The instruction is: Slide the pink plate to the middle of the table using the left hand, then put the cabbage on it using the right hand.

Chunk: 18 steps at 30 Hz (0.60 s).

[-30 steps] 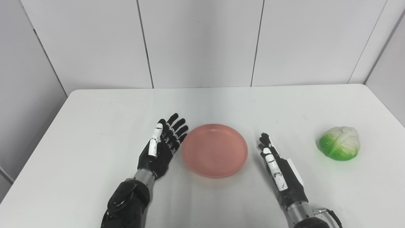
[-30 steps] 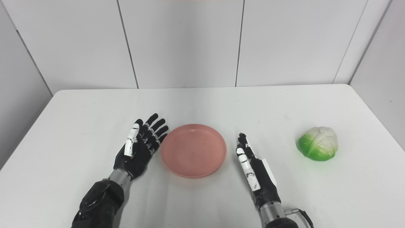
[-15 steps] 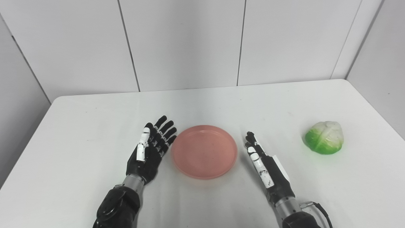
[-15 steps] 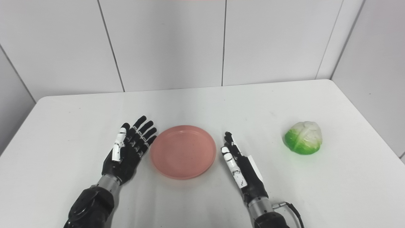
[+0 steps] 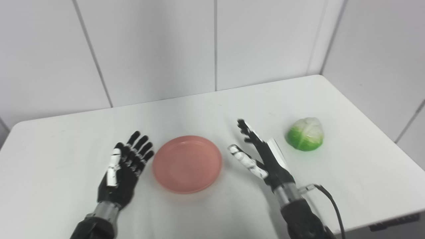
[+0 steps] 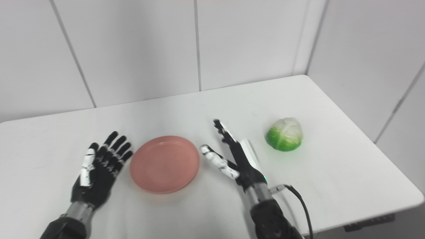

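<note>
The pink plate (image 5: 187,163) lies flat on the white table (image 5: 206,106), empty. My left hand (image 5: 124,169) rests open just left of the plate, palm up, fingers apart, a small gap from the rim. My right hand (image 5: 260,156) is open and raised a little above the table, thumb spread toward the plate, between the plate and the cabbage. The green and white cabbage (image 5: 305,133) sits on the table to the right of the right hand, untouched. It also shows in the right eye view (image 6: 284,134).
White wall panels stand behind the table. The table's right edge (image 5: 368,122) and back right corner (image 5: 411,209) are close to the cabbage. A black cable (image 5: 327,199) trails from my right wrist.
The camera has turned right, shifting the whole picture left. My right hand has lifted, spread its thumb and moved toward the cabbage. The left hand, plate and cabbage stay put.
</note>
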Available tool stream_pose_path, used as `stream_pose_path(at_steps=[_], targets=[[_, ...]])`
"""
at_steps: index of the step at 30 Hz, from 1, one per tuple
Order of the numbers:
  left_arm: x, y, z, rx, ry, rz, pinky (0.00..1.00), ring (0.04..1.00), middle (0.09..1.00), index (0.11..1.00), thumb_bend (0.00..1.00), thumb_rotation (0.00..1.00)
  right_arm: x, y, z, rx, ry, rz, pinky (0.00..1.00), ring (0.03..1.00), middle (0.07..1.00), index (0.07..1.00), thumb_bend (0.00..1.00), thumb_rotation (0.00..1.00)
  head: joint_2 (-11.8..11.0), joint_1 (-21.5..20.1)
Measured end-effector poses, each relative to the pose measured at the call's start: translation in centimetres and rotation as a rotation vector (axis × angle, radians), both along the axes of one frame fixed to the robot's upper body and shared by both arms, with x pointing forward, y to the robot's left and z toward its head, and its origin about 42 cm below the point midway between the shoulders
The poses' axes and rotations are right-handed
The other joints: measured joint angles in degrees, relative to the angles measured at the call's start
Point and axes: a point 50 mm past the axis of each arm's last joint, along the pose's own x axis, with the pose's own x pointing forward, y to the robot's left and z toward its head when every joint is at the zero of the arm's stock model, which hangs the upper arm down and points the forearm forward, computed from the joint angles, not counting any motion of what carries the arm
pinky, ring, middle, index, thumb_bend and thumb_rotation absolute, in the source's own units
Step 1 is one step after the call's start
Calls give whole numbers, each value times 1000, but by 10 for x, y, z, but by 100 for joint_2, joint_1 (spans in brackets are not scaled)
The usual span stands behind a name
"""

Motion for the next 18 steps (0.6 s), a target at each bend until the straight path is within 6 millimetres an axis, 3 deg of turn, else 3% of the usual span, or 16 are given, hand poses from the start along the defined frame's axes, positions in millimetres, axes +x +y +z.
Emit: stream_pose_path(at_steps=[5,11,18], targets=[[9,8,0,6,-5,16,883,890,899,893,500,923,12,-12,35,-29,-88,-29,850,900,924,941,981,632,-35,-245],[12,17,-1,11,-4,22,842,875,888,885,508,918,14,-37,65,-110,-138,-61,910,937,943,957,1000,589,-62,-430],[16,30,-1,17,-5,48,829,866,873,863,533,847,11,-61,101,-219,-214,-105,900,941,951,974,1000,587,-105,-642]])
